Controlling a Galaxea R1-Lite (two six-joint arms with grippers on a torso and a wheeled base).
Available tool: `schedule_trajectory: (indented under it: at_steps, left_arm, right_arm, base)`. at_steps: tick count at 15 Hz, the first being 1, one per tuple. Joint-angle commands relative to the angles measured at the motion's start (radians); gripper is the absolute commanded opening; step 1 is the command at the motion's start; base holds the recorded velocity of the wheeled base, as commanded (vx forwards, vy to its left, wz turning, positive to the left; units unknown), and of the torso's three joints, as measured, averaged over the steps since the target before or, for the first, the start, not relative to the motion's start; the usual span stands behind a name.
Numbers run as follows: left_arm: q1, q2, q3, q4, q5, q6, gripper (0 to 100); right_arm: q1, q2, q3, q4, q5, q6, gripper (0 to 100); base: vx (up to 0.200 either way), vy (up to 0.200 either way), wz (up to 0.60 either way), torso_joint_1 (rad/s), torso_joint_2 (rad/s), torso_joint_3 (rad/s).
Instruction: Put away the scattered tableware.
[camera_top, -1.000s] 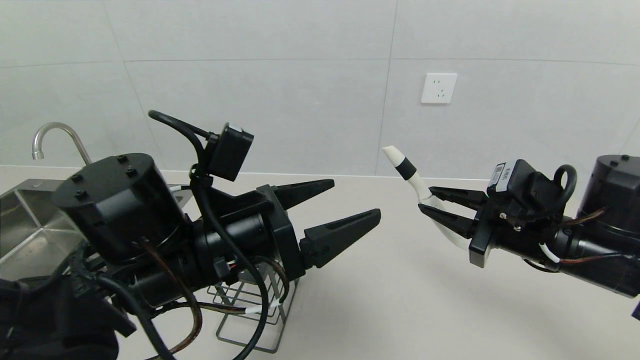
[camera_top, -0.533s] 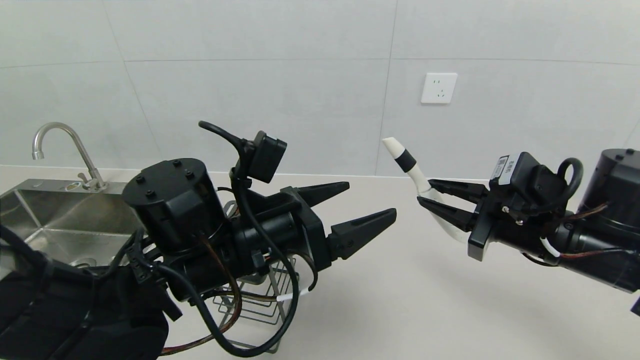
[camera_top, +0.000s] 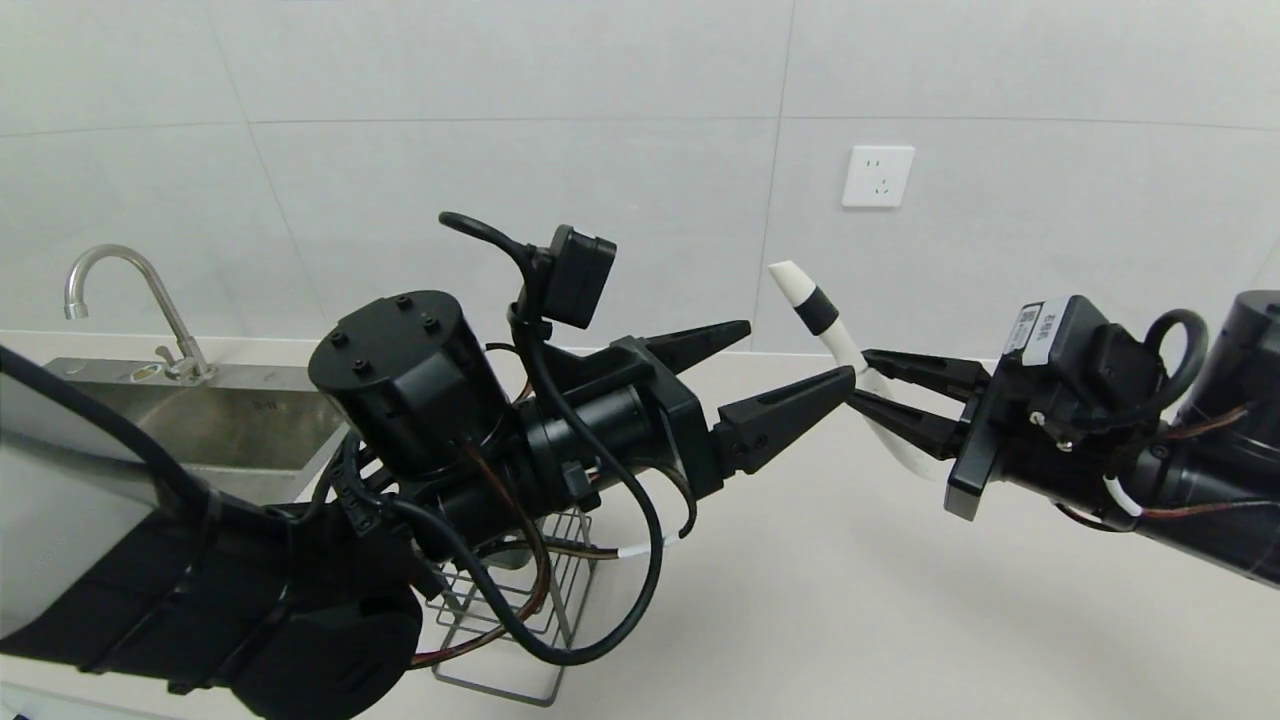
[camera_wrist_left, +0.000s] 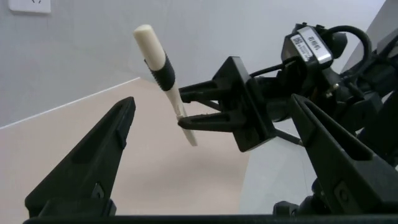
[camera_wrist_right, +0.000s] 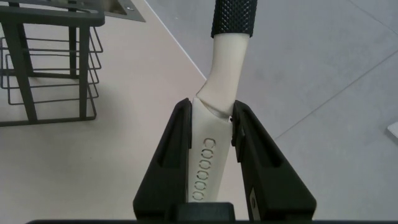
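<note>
firmly, right end effector (camera_top: 868, 384) clamps white utensil (camera_top: 816, 309).

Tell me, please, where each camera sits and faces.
Head view: on the head, facing forward over the counter; left tool and right tool show.
Left wrist view: on the left wrist, facing the right tool; own open fingers show.
Right wrist view: on the right wrist, facing the wire rack; own fingers show.
All three show the gripped white utensil.
</note>
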Motion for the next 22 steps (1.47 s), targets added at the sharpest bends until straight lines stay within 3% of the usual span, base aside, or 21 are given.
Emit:
schedule_trajectory:
  at_steps: [1, 6, 9, 15, 22]
  left_arm:
    - [-0.004, 0.009, -0.015, -0.002, 0.002, -0.001, 100]
    - [0.0, 0.1, -0.082, -0.084, 0.003, -0.005, 100]
    - [-0.002, 0.147, -0.154, -0.125, 0.005, -0.05, 100]
    - [0.0, 0.17, -0.179, -0.13, 0.006, -0.052, 100]
    - [0.001, 0.224, -0.301, -0.126, 0.037, -0.053, 100]
  right_arm:
    - [0.004, -0.018, -0.001, 0.0, 0.001, -0.001, 0]
    - [0.014, -0.018, -0.001, 0.001, 0.004, -0.001, 0]
    - [0.016, -0.018, -0.003, 0.001, 0.004, -0.001, 0]
    - [0.03, -0.016, -0.013, 0.0, 0.001, 0.001, 0]
    - [0.04, -0.016, -0.016, 0.001, 0.007, 0.001, 0]
  base:
    - [0.0, 0.0, 0.0, 0.0, 0.0, 0.0]
    - [0.0, 0.0, 0.0, 0.0, 0.0, 0.0]
    - [0.0, 0.0, 0.0, 0.0, 0.0, 0.0]
    - [0.0, 0.0, 0.0, 0.0, 0.0, 0.0]
    - [0.0, 0.0, 0.0, 0.0, 0.0, 0.0]
